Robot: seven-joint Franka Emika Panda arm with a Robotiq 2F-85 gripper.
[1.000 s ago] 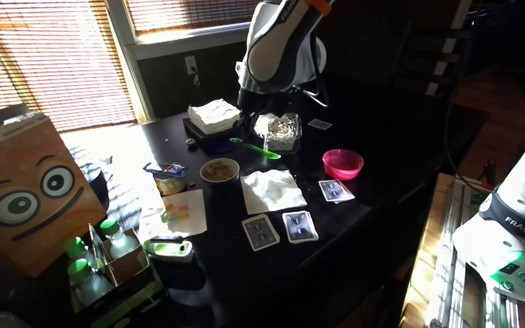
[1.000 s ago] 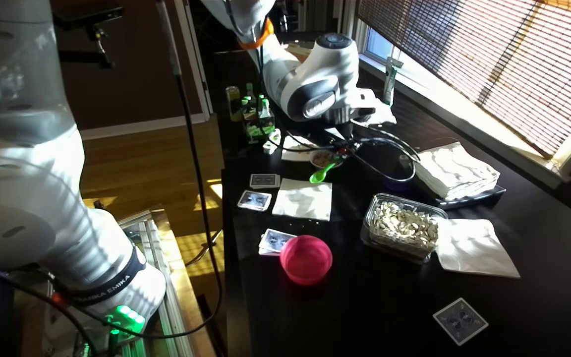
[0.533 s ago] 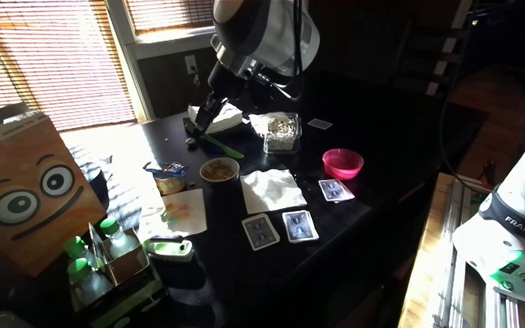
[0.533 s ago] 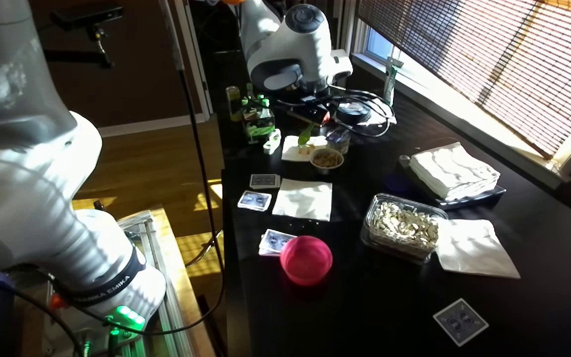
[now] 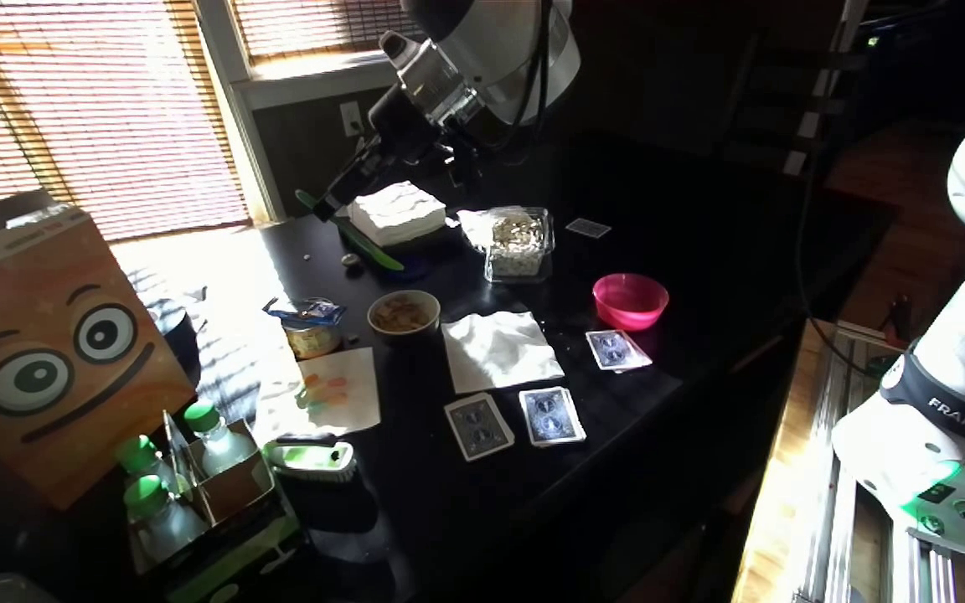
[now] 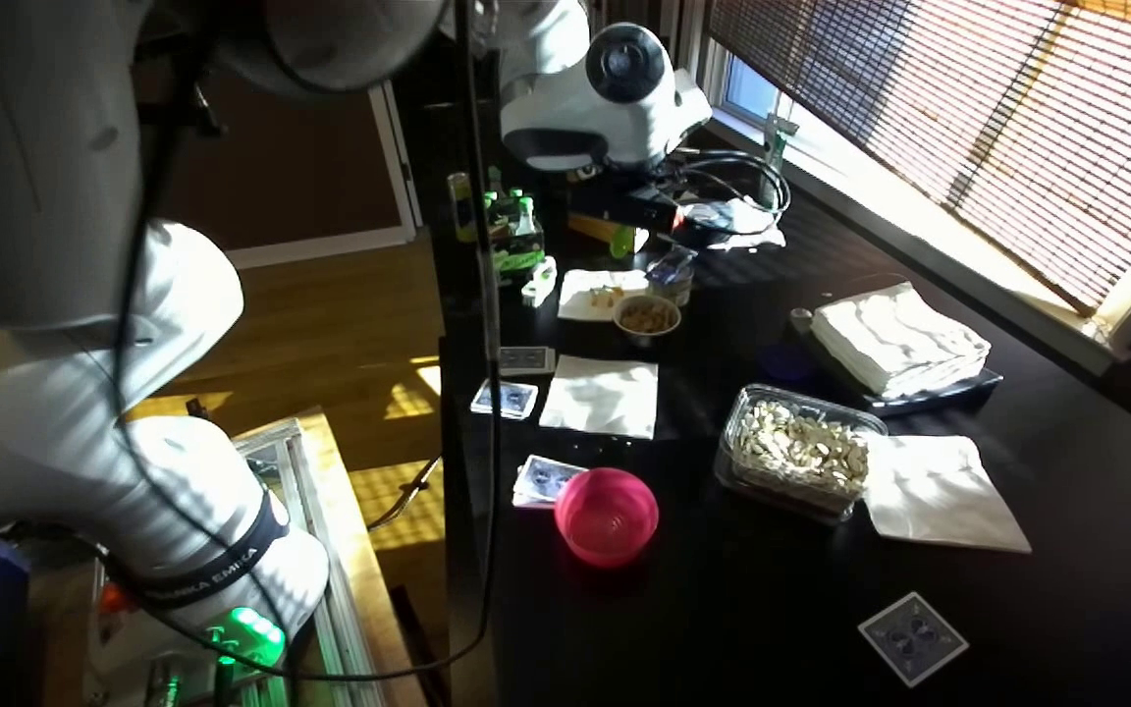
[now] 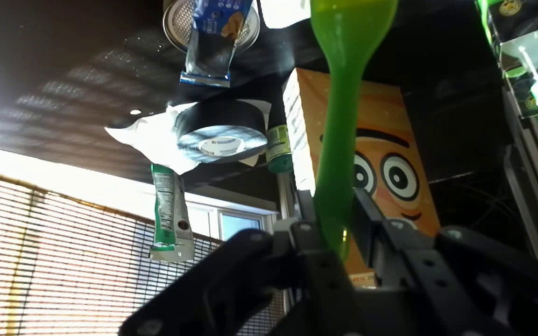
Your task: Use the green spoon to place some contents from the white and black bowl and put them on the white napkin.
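Observation:
My gripper is shut on the green spoon, fingers on the handle end. In an exterior view the spoon slopes down from the fingers, in the air in front of the napkin stack; elsewhere only a bit shows. The white napkin lies slightly crumpled on the table. No round speckled bowl with pale contents shows. A small pale-rimmed bowl with brown contents stands beside the napkin. A clear rectangular box of pale seeds stands farther back.
A pink bowl and card piles lie near the napkin. A napkin stack sits on a dark tray. A can with a blue wrapper, a tape roll, an orange box and bottles stand nearby.
My gripper has carried the spoon away from beside the seed box, past the brown-filled bowl, towards the window side and upward. The spoon now slopes more steeply. Table objects have not moved.

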